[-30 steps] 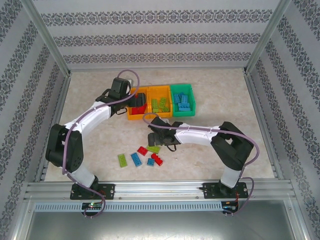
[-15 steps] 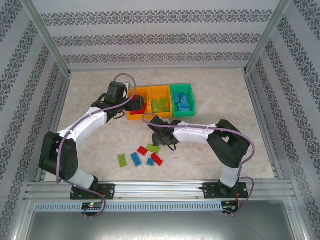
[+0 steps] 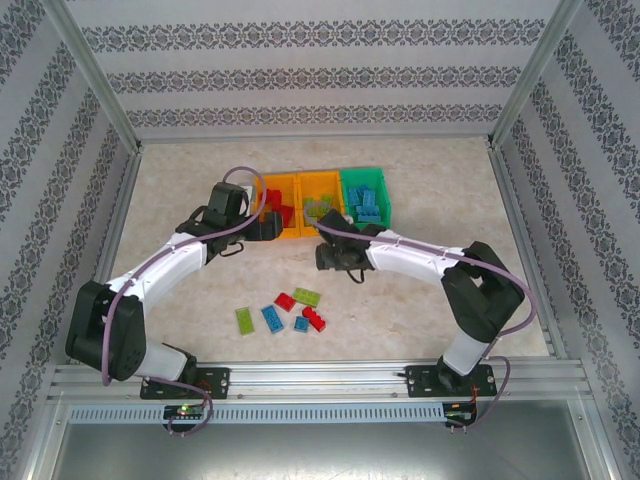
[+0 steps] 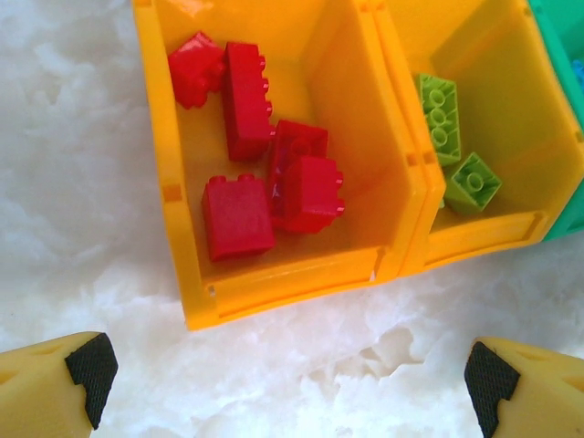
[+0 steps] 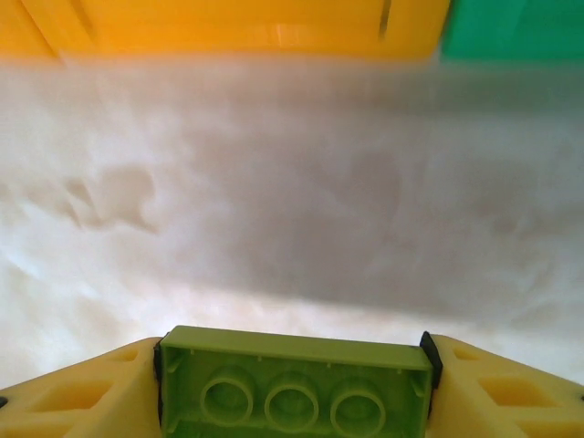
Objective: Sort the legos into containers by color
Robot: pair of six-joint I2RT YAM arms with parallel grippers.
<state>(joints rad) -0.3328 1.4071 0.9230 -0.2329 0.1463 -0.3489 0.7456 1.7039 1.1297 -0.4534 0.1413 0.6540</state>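
My right gripper (image 5: 292, 388) is shut on a lime green lego (image 5: 292, 365), held underside up above the table just short of the containers. In the top view this gripper (image 3: 324, 257) hangs in front of the middle orange bin (image 3: 336, 232). My left gripper (image 4: 287, 370) is open and holds nothing, just before the near wall of the left orange bin (image 4: 274, 292), which holds several red legos (image 4: 274, 182). From above, the left gripper (image 3: 262, 229) sits at that bin's front left. The middle bin holds green legos (image 4: 447, 146). The green bin (image 3: 382, 222) holds blue legos (image 3: 365, 200).
Several loose legos lie on the table nearer the arm bases: a green one (image 3: 245, 320), a blue one (image 3: 272, 318), a red one (image 3: 284, 301), another green (image 3: 306, 296), a small blue (image 3: 301, 324) and a red (image 3: 317, 320). Patterned walls and metal rails bound the table.
My right gripper has closed on a green lego and carried it up and back toward the bins. My left gripper has drawn back toward the arm bases from above the left orange bin, still open.
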